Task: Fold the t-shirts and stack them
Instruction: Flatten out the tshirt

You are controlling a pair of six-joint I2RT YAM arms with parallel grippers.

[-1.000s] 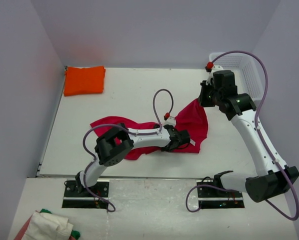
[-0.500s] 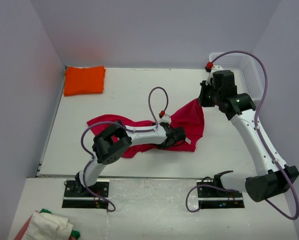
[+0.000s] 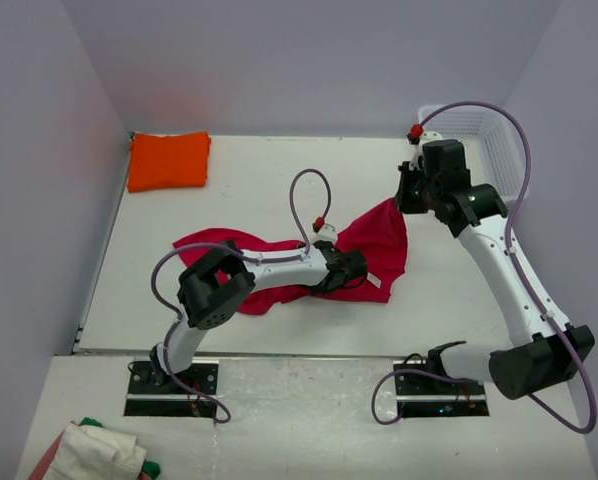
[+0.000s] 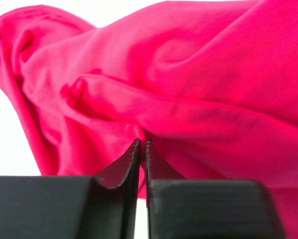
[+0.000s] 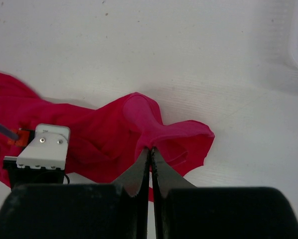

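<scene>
At mid-table, left gripper (image 4: 143,145) pinching red t-shirt (image 3: 384,245), right gripper (image 5: 150,150) pinching its raised edge (orange t-shirt (image 3: 168,160) far-left)

White table (image 3: 279,190) noted, matte, finely textured in the right wrist view. Enclosure formed by three plain pale lavender-grey panels: back wall (image 3: 309,60) at 12 o'clock, left wall (image 3: 39,200) at 9 o'clock, right wall (image 3: 579,90) at 3 o'clock. White mesh basket (image 3: 494,150) seen at 2 o'clock, against the right wall. Speckled white board (image 3: 299,410) fitted along 6 o'clock. Cloth heap (image 3: 99,452) recorded at 7 o'clock. Lighting soft and even; shadows faint.
</scene>
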